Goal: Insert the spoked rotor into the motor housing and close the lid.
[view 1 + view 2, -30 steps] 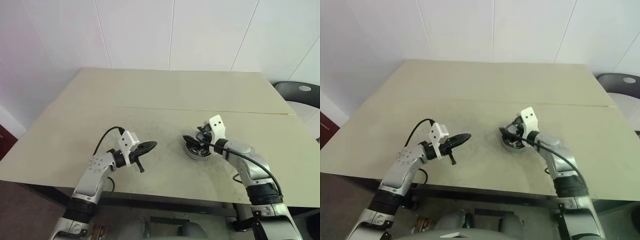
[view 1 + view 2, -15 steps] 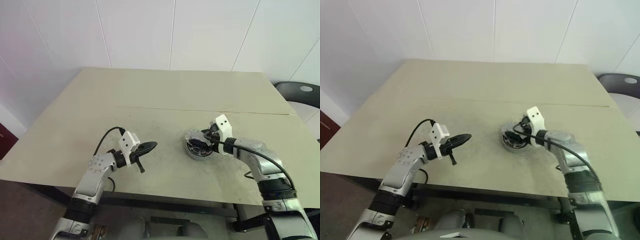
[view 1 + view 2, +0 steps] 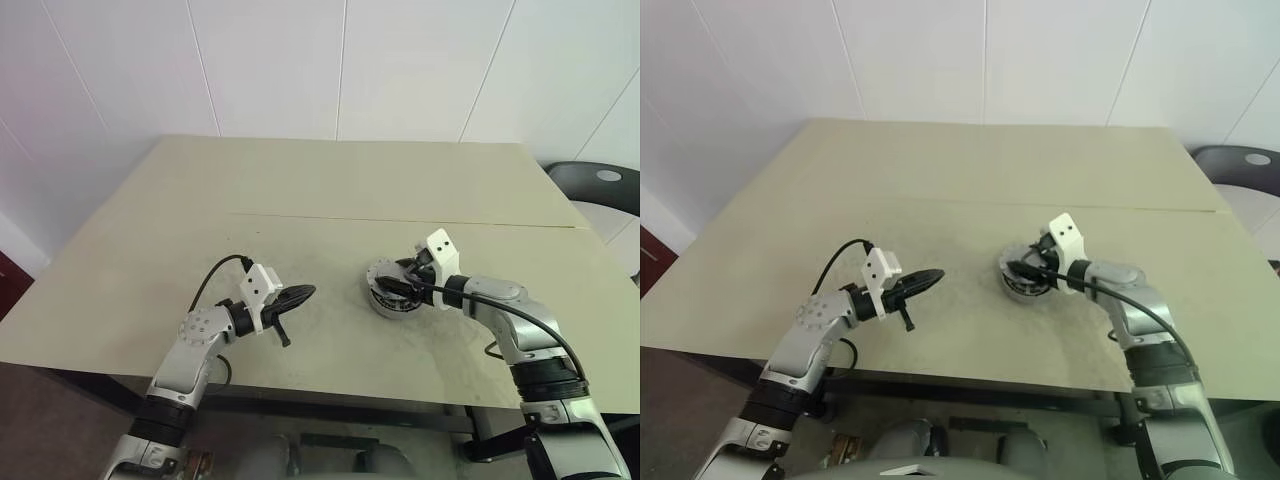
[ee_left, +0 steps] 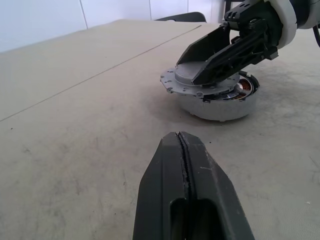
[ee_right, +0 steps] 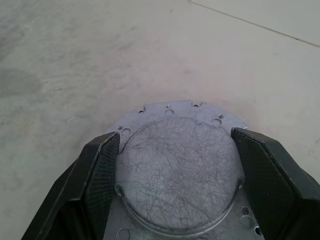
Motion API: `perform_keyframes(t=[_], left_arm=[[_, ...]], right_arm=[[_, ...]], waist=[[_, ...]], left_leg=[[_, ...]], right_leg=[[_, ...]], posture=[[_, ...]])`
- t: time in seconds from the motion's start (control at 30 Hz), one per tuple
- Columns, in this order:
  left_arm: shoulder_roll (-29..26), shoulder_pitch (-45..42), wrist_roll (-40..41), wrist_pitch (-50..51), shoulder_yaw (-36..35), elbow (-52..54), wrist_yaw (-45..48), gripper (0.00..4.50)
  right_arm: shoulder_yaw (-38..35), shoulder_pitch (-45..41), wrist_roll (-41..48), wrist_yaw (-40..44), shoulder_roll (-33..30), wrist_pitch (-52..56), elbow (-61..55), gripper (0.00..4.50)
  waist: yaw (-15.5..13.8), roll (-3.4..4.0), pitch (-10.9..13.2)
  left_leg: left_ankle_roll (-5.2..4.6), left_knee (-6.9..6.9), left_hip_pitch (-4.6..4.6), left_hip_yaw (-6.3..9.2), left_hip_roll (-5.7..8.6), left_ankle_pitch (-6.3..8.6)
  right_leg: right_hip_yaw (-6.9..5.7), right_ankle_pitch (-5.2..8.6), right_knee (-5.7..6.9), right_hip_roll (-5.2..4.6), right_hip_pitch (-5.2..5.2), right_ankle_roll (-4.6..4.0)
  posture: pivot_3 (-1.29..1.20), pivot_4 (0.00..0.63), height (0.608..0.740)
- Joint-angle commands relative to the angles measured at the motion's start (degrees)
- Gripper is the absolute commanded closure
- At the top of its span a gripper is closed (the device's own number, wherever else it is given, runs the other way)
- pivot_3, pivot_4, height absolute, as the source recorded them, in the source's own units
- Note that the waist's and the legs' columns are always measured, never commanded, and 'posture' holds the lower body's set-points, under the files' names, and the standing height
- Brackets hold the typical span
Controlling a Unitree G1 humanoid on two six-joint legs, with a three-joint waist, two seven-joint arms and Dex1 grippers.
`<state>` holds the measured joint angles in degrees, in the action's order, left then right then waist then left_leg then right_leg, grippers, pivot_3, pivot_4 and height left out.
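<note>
Bright, even daylight; soft shadows on the table (image 3: 330,190); wrist views sharp, mild edge distortion

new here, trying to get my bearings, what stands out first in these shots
The right gripper straddles a grey lid sitting askew on the motor housing, right of the table's centre. The left gripper, shut and empty, hovers to the left, pointing at them.

lid (image 5: 179,162): scratched matt grey metal | claw fingers (image 5: 100,172): matt black plastic | table (image 4: 75,100): matt beige, scuffed

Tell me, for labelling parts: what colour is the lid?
Scratched silvery grey lid, best in the right wrist view.
</note>
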<state>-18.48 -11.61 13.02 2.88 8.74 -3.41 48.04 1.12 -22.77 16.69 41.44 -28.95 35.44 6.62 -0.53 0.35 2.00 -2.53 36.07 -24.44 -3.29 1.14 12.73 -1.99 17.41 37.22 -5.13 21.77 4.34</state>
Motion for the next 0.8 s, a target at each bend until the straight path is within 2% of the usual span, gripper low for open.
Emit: perform_keyframes(t=[0.03,0.2,0.3,0.63,0.8], left_arm=[[0.01,-1.10,-0.05,-1.40,-0.34,0.62,-0.12,4.50],[-0.09,-1.02,0.59,-0.80,-0.34,0.92,0.62,4.50],[-0.13,-0.94,0.59,-0.73,-0.39,0.93,0.67,4.50],[-0.27,-0.78,0.30,-0.83,-0.34,0.92,0.53,4.50],[-0.34,-0.95,0.17,-0.88,-0.19,0.71,0.70,4.50]], right_arm=[[-4.96,-3.18,4.44,0.61,1.23,-0.34,-0.54,1.30],[-4.55,-2.77,7.15,7.59,-1.94,0.30,-2.20,1.30],[-1.43,-1.76,4.56,11.80,-5.39,-2.29,-2.52,1.30],[3.74,-1.55,-4.22,14.72,-10.32,-11.46,4.93,1.30],[3.04,-1.08,-3.00,17.44,-10.80,-11.47,5.58,1.30]], waist=[[-0.03,0.01,0.00],[-0.25,0.01,0.00],[-0.18,0.01,0.00],[-0.21,0.01,0.00],[-0.24,0.00,0.00]], left_leg=[[0.00,0.00,0.00,0.00,0.00,0.00],[0.00,0.00,-0.02,0.00,0.00,0.00],[0.00,0.00,-0.04,0.00,0.01,0.00],[0.00,0.02,-0.03,0.00,0.01,0.00],[0.00,0.07,-0.01,0.00,0.01,0.00]], right_leg=[[0.00,-0.01,0.00,0.00,0.00,0.02],[0.00,-0.04,-0.01,0.00,0.01,0.08],[0.00,-0.01,-0.04,-0.01,0.01,0.01],[0.00,0.03,-0.01,-0.01,0.02,-0.06],[0.00,0.03,-0.01,-0.01,-0.02,-0.07]], posture=[[0.00,0.000,0.740],[0.00,0.000,0.740],[0.00,0.000,0.740],[0.00,0.000,0.740],[0.00,0.000,0.740]])
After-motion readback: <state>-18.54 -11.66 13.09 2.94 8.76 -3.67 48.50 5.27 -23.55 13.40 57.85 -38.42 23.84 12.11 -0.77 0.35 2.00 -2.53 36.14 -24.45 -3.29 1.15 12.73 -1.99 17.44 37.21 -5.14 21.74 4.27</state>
